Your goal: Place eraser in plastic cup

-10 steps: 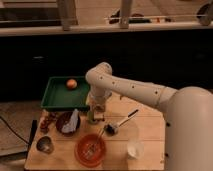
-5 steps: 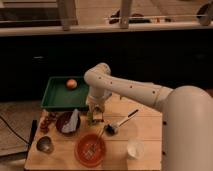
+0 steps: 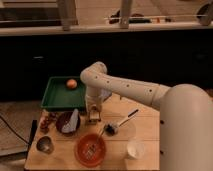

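My gripper [image 3: 94, 116] points down at the wooden table [image 3: 145, 127], just in front of the green tray [image 3: 52, 97] and right of a dark bowl [image 3: 67, 123]. The white arm reaches it from the right. A white plastic cup [image 3: 135, 149] stands upright near the table's front right, well apart from the gripper. I cannot make out the eraser; it may be hidden at the gripper.
An orange [image 3: 72, 83] lies in the green tray. A red plate [image 3: 91, 149] sits at the front centre, a metal cup [image 3: 45, 145] at the front left. A dark-headed utensil [image 3: 119, 123] lies right of the gripper. Small red items [image 3: 47, 121] lie at the left edge.
The gripper has edged slightly left and stays low over the table by the tray. Nothing else has moved.
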Available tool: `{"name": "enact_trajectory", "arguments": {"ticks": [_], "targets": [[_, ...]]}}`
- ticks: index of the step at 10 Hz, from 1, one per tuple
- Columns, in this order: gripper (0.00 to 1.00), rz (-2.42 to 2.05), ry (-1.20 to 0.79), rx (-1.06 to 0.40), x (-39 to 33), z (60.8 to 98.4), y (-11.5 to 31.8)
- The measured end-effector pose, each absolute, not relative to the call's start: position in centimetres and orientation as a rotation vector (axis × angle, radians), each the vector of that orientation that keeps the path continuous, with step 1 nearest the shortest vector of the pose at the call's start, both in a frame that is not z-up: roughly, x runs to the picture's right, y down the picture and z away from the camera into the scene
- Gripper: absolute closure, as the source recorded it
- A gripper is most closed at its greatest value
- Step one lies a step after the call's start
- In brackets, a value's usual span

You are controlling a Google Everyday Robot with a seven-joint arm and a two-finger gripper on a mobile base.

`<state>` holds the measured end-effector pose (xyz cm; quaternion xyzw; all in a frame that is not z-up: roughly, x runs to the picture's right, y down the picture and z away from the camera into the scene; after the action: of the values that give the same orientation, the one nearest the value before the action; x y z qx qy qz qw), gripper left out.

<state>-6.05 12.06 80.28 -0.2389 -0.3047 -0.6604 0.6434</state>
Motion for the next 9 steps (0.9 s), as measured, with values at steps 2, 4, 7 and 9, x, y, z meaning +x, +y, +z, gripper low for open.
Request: {"name": "enact_trajectory", "arguments": {"ticks": [2, 4, 7, 9], "targets": [[0.20, -1.513, -0.697, -0.543, -6.4, 80.2, 12.0], [0.20, -1.517, -0.699, -0.541, -6.5, 80.0, 11.8], [0.20, -1.508, -0.694, -0.535, -6.2, 79.9, 11.4], [0.20, -1.500, -0.683, -0.523, -5.8, 79.6, 10.6]]}}
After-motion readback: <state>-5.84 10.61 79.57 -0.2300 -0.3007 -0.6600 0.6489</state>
